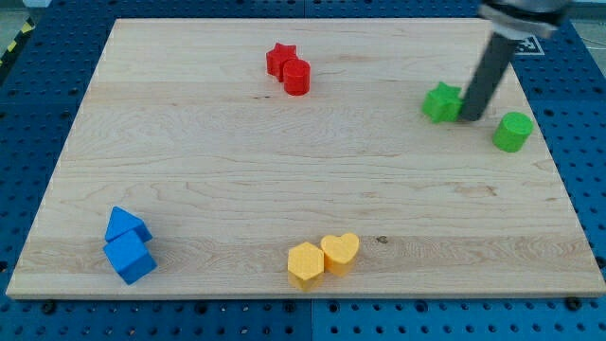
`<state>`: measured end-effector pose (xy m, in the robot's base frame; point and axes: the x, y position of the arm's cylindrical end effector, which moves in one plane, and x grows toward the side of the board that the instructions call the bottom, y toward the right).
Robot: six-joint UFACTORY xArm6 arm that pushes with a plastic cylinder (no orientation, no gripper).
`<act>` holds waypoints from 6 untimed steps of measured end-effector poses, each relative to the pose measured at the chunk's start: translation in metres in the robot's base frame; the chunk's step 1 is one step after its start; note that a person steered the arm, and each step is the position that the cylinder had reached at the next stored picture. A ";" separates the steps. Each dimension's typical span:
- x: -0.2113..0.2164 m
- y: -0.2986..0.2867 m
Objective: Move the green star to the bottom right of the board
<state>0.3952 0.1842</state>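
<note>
My tip (469, 117) touches the green star (441, 102) on its right; a green cylinder (512, 132) sits beyond, on the wooden counter (284, 170). No claw shows.

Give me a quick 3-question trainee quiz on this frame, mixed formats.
1. True or false: my tip sits just to the view's right of the green star.
2. Which block lies right of my tip? A) green cylinder B) blue cube C) yellow heart
3. Fill in: the red star touches the red ____.

Key: 1 true; 2 A; 3 cylinder.
</note>
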 end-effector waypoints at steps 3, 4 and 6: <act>-0.010 0.021; -0.021 0.061; -0.040 -0.012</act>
